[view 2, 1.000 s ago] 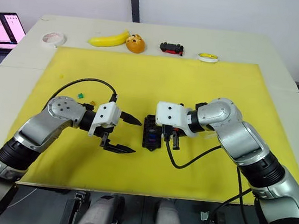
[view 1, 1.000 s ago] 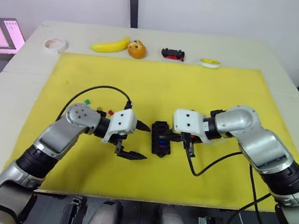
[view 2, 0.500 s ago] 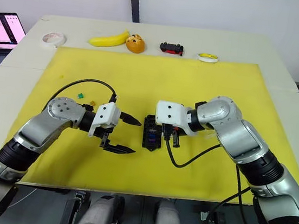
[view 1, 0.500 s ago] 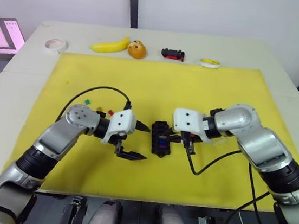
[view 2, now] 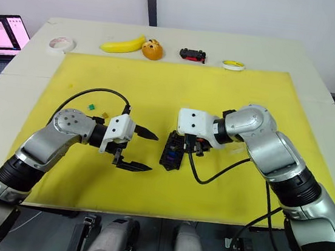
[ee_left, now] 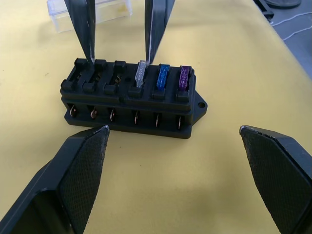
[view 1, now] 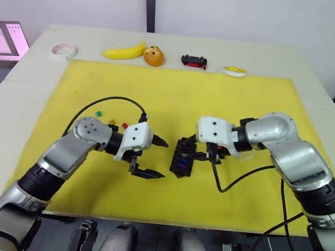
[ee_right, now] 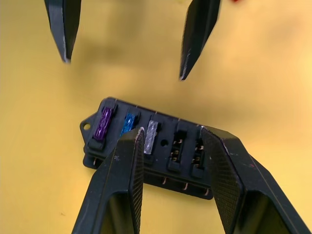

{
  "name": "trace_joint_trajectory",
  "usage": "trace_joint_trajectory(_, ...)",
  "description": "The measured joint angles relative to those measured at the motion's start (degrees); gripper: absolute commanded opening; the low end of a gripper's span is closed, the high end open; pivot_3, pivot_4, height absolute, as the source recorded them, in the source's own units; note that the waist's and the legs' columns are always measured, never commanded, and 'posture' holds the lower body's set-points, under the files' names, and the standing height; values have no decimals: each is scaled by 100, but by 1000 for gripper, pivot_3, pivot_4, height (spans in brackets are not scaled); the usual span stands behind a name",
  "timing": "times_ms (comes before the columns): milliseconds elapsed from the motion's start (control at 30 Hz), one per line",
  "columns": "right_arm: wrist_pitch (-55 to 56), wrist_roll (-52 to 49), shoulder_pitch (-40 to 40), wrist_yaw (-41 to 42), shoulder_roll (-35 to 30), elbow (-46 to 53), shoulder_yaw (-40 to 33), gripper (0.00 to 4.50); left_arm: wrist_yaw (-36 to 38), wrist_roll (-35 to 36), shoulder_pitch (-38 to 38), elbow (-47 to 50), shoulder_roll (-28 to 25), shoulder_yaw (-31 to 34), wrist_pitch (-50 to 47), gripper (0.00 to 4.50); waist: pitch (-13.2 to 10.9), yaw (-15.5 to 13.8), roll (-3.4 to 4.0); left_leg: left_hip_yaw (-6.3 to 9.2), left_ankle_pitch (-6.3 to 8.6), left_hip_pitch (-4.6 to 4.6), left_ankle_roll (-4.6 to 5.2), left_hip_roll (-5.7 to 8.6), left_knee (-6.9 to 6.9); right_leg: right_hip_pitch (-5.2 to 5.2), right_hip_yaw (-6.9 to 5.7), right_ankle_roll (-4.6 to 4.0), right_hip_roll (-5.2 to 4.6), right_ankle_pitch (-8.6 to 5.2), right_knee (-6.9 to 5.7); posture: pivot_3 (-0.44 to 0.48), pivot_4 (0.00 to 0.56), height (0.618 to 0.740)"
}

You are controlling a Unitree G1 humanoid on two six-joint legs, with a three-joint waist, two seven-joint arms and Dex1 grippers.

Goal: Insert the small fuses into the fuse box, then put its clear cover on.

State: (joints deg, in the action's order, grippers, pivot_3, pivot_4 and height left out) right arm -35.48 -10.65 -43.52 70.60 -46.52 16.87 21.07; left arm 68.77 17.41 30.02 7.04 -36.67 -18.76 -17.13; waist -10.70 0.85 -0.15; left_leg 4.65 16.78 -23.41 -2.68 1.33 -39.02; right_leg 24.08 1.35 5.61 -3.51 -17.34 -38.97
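Observation:
The black fuse box (view 1: 182, 157) lies mid-mat with grey (ee_left: 140, 74), blue (ee_left: 163, 76) and purple (ee_left: 184, 78) small fuses seated in one row; its other slots are empty. My right gripper (ee_right: 171, 130) is open, fingertips (ee_left: 90, 58) down at the box's top over the empty slots, one tip beside the grey fuse. My left gripper (view 1: 162, 158) is open and empty, just left of the box and facing it. Loose green (view 1: 97, 114), olive (view 1: 111, 122) and red (view 1: 125, 125) fuses lie behind my left wrist. The clear cover (ee_left: 117, 9) lies beyond the box, under my right arm.
The yellow mat (view 1: 178, 90) covers most of the table. Along the far edge sit a white tape roll (view 1: 62, 50), banana (view 1: 124, 51), orange fruit (view 1: 154, 55), toy car (view 1: 194, 60) and yellow tape roll (view 1: 235, 71). A laptop (view 1: 1, 38) stands at far left.
My right gripper has opened partway, and the fuse box has turned a little on the mat. The left arm has stayed still.

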Motion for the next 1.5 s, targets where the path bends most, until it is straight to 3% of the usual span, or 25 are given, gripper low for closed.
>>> trace_joint_trajectory(67,-84,-268,147,-81,82,95,-370,1696,10,6,5,0,21,2,-4,4500,1,-2,-1,0,0,0,1,0,-1,0,0,0,0,0,-1,0,150,740)
trace_joint_trajectory(133,-180,-649,543,-295,358,178,-861,1140,33,10,15,-5,45,7,-4,4500,6,-6,-10,3,1,1,2,-1,-4,-5,-2,0,1,0,-2,0,150,740)
trace_joint_trajectory(200,-153,-940,1176,-602,687,239,-1242,119,75,10,29,-15,75,11,8,4500,6,-14,-10,1,2,1,3,2,-5,-6,-1,0,-2,0,-3,0,150,740)
trace_joint_trajectory(233,-123,-978,1398,-685,728,236,-1262,53,92,10,34,-20,77,14,11,4500,6,-11,-9,-2,2,0,3,6,-6,-4,2,0,-6,0,-4,0,150,740)
trace_joint_trajectory(500,280,-1083,2168,-1233,1054,228,-1501,53,182,5,191,-238,147,46,146,4500,6,9,-9,-1,7,6,13,4,-9,-5,3,0,1,0,-14,0,150,740)
trace_joint_trajectory(833,389,-741,2326,-1462,798,310,-1137,53,266,-23,191,-264,149,45,191,4500,8,5,-8,0,7,11,13,5,-10,-12,3,0,0,0,-14,0,150,740)
trace_joint_trajectory(1067,342,-636,2329,-1588,677,409,-1020,53,262,-64,191,-264,173,45,235,4500,10,-8,-10,3,31,100,53,5,-5,-116,-1,6,0,-6,14,0,150,740)
trace_joint_trajectory(1200,119,-882,2323,-1640,750,428,-1148,53,193,-64,155,-262,178,70,238,4500,10,-5,-10,4,31,100,53,4,-4,-115,0,6,1,-6,17,0,150,740)
trace_joint_trajectory(1333,-242,-1332,2390,-1748,677,788,-1658,53,-60,111,-193,-118,141,535,38,4500,8,-3,-9,3,31,92,53,2,0,-103,3,6,0,-6,15,0,150,740)
trace_joint_trajectory(1467,-489,-1686,2955,-1887,238,1206,-2730,53,-620,713,-1011,472,37,1507,-580,4500,8,-22,-9,3,33,91,55,0,2,-105,3,6,-6,-6,18,0,150,740)
trace_joint_trajectory(1500,-539,-1723,3093,-1913,198,1217,-2927,307,-725,817,-1178,602,20,1697,-670,4500,8,-23,-9,2,33,91,55,0,3,-107,3,6,-6,-6,22,0,150,740)
